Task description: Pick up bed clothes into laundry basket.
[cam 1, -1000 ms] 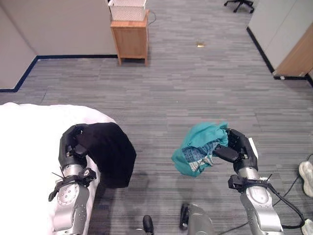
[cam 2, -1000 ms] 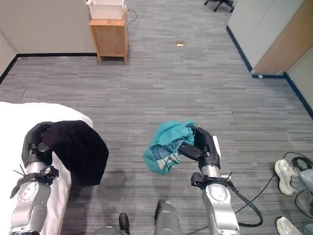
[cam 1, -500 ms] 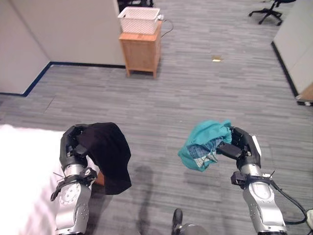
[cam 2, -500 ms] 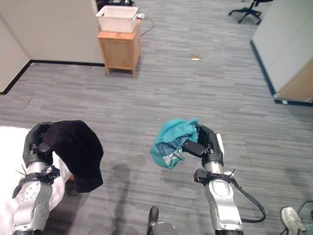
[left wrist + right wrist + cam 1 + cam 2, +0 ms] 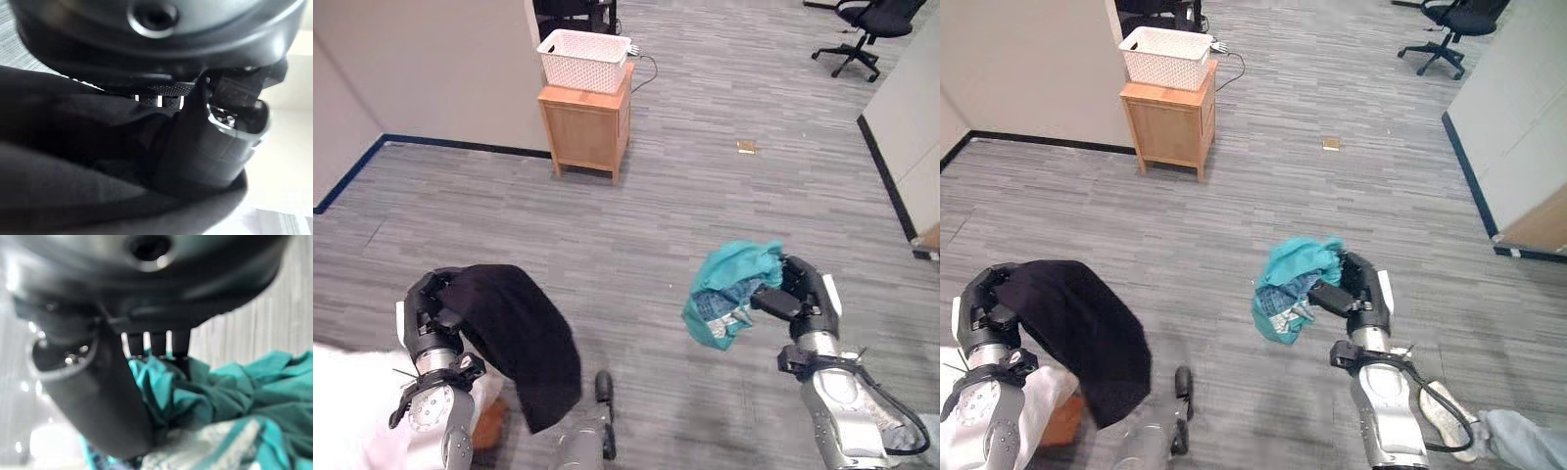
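Black garment [image 5: 519, 338] — draped over left robot hand [image 5: 429, 311]

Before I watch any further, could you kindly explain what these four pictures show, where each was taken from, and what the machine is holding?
This is a humanoid robot seen through its own cameras. The two wide pictures come from a pair of cameras on its head, looking down at the grey floor. The two close ones come from cameras on its wrists, looking along each robot hand.

The left robot hand is curled round a black garment, which hangs down from it. The right robot hand is curled round a bunched teal garment with a patterned part.

Farther off, a white laundry basket sits on a small wooden cabinet beside a wall. A corner of white bedding shows at the lower left, and an office chair stands at the far right.
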Robot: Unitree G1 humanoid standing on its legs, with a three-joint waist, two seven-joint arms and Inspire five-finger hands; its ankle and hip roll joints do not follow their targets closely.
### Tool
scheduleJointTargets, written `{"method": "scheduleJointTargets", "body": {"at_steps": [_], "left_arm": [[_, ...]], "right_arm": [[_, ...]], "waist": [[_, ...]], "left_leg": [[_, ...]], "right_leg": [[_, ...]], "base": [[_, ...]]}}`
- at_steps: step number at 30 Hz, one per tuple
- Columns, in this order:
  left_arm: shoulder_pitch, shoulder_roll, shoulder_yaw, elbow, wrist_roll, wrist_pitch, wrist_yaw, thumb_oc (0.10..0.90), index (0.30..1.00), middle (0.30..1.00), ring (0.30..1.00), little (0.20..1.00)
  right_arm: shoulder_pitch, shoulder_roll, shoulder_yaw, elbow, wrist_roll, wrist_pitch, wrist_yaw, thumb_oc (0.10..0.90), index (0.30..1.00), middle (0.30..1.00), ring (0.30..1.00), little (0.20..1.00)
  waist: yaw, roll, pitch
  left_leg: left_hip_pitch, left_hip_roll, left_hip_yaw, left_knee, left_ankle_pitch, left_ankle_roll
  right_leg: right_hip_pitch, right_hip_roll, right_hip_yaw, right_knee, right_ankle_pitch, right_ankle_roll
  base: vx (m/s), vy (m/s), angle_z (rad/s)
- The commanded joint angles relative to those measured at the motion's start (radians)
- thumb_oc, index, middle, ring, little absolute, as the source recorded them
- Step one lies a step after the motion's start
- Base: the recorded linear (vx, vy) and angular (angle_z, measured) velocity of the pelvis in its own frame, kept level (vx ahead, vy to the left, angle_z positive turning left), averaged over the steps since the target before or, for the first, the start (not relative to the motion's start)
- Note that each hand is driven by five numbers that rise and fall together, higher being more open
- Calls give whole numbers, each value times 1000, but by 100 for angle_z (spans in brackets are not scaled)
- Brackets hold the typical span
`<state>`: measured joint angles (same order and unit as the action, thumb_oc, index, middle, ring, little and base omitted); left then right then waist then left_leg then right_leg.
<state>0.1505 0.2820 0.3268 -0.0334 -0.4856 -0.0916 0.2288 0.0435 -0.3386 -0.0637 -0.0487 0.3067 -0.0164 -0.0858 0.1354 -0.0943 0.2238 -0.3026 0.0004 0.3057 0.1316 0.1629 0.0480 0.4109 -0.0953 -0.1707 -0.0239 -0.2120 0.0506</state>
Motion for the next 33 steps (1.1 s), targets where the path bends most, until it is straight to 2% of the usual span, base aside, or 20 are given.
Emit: {"method": "scheduleJointTargets", "body": {"at_steps": [1, 3, 4, 5, 6, 7, 8, 11, 13, 16, 18, 19, 20, 23, 25, 27, 28, 29, 31, 33], "left_arm": [[-30, 96, 76, -168, 58, -142, 0, 400, 300, 300, 300, 300], [-40, 122, 75, -170, 72, -138, -1, 400, 300, 300, 300, 300], [-40, 124, 76, -170, 72, -137, -1, 400, 300, 300, 300, 300], [-44, 136, 72, -159, 87, -133, 7, 400, 300, 300, 300, 300], [-80, 165, 61, -151, 98, -132, 28, 400, 300, 300, 300, 300], [-87, 169, 56, -152, 94, -140, 34, 400, 300, 300, 300, 300], [-94, 173, 54, -153, 91, -143, 40, 400, 300, 300, 300, 300], [-99, 179, 43, -152, 86, -139, 43, 400, 300, 300, 300, 300], [-89, 176, 45, -168, 70, -135, 28, 400, 300, 300, 300, 300], [-77, 161, 34, -174, 50, -130, 15, 400, 300, 300, 300, 300], [-78, 146, 19, -168, 42, -125, 2, 400, 300, 300, 300, 300], [-78, 146, 18, -167, 42, -125, 2, 400, 300, 300, 300, 300], [-99, 131, -4, -154, 36, -119, -19, 400, 300, 300, 300, 300], [-127, 113, -64, -134, 22, -102, -61, 400, 300, 300, 300, 300], [-129, 114, -80, -130, 18, -92, -82, 400, 300, 300, 300, 300], [-140, 89, -160, -116, -2, -80, -128, 400, 300, 300, 300, 300], [-154, 81, -174, -107, -19, -77, -129, 400, 300, 300, 300, 300], [-180, 79, -194, -104, -40, -76, -131, 400, 300, 300, 300, 300], [-188, 91, -201, -116, -41, -75, -135, 400, 300, 300, 300, 300], [-202, 97, -212, -115, -40, -69, -130, 400, 300, 300, 300, 300]], "right_arm": [[-125, -1, -58, -87, -8, -123, 6, 400, 300, 300, 300, 300], [-143, 3, -51, -88, -12, -120, 13, 400, 300, 300, 300, 300], [-144, 5, -51, -88, -12, -119, 13, 400, 300, 300, 300, 300], [-155, 8, -41, -86, -18, -120, 12, 400, 300, 300, 300, 300], [-188, 11, -25, -92, -31, -121, 5, 400, 300, 300, 300, 300], [-200, 11, -21, -96, -39, -118, 4, 400, 300, 300, 300, 300], [-216, 8, -17, -99, -44, -120, 2, 400, 300, 300, 300, 300], [-230, 15, -3, -97, -48, -112, -2, 400, 300, 300, 300, 300], [-227, 12, -5, -103, -39, -103, 10, 400, 300, 300, 300, 300], [-205, 6, -18, -98, -23, -103, 0, 400, 300, 300, 300, 300], [-183, 7, -27, -102, -23, -102, -5, 400, 300, 300, 300, 300], [-182, 7, -27, -103, -23, -102, -5, 400, 300, 300, 300, 300], [-155, 7, -47, -118, -28, -95, -4, 400, 300, 300, 300, 300], [-125, 18, -68, -127, -44, -93, -5, 400, 300, 300, 300, 300], [-111, 20, -77, -132, -40, -89, 0, 400, 300, 300, 300, 300], [-100, 16, -82, -117, -40, -98, -5, 400, 300, 300, 300, 300], [-102, 8, -85, -115, -34, -101, -9, 400, 300, 300, 300, 300], [-111, -8, -87, -104, 0, -117, -24, 400, 300, 300, 300, 300], [-113, -23, -89, -88, 19, -128, -33, 400, 300, 300, 300, 300], [-123, -43, -91, -76, 7, -123, -54, 400, 300, 300, 300, 300]], "waist": [[43, 25, -119], [59, -7, -122], [61, -11, -123], [63, -27, -119], [55, -32, -100], [46, -21, -89], [37, -4, -75], [11, 39, -60], [-3, 55, -50], [-34, 57, -29], [-61, 54, -29], [-61, 55, -30], [-95, 55, -38], [-142, 62, -55], [-149, 63, -62], [-191, 82, -76], [-192, 82, -74], [-192, 63, -70], [-169, 37, -47], [-153, 27, -32]], "left_leg": [[90, 59, 9, -159, 62, -99], [85, 34, 16, -115, 10, -71], [81, 32, 18, -109, 5, -68], [87, 12, 20, -89, -25, -50], [108, -17, 19, -47, -101, -7], [139, -22, 7, -41, -125, 5], [166, -17, -6, -33, -143, 20], [287, -10, -26, -60, -201, 38], [366, -4, -42, -87, -232, 25], [440, -2, -84, -99, -280, -5], [490, 1, -113, -115, -313, -31], [488, 2, -113, -116, -310, -32], [539, 11, -133, -134, -334, -60], [614, 35, -155, -137, -357, -93], [619, 47, -170, -120, -358, -105], [600, 117, -204, 64, -284, -144], [549, 134, -212, 168, -214, -154], [452, 184, -191, 386, -63, -159], [354, 207, -160, 556, -67, -153], [278, 285, -70, 547, -64, -157]], "right_leg": [[-14, 61, 5, -17, 2, 14], [-40, 18, -7, 97, 66, 58], [-45, 13, -6, 105, 61, 61], [-74, -11, -10, 215, 159, 102], [-182, -59, 3, 449, 327, 177], [-227, -71, 4, 529, 384, 190], [-275, -68, 10, 616, 410, 185], [-404, -134, -76, 689, 334, 139], [-469, -181, -153, 602, 251, 112], [-514, -171, -171, 395, 206, 97], [-530, -127, -131, 193, 221, 105], [-525, -124, -133, 178, 231, 103], [-561, -119, -107, 33, 290, 133], [-609, -137, -91, -23, 364, 167], [-594, -137, -100, -7, 358, 164], [-549, -78, -59, 30, 341, 120], [-530, -64, -70, 37, 324, 92], [-460, -32, -89, 27, 276, 33], [-382, -5, -110, 0, 231, -7], [-325, 2, -133, -17, 197, -11]], "base": [[457, 115, -65], [346, 101, -14], [267, 128, -15], [382, 238, -10], [488, 297, 4], [494, 315, 35], [405, 229, 46], [457, 200, 32], [505, 85, 9], [446, -53, 19], [426, -89, 72], [554, -107, 60], [548, -106, 45], [619, -129, 68], [426, -154, 49], [569, -263, 40], [569, -444, 5], [555, -530, -13], [447, -437, -8], [278, -197, 0]]}}
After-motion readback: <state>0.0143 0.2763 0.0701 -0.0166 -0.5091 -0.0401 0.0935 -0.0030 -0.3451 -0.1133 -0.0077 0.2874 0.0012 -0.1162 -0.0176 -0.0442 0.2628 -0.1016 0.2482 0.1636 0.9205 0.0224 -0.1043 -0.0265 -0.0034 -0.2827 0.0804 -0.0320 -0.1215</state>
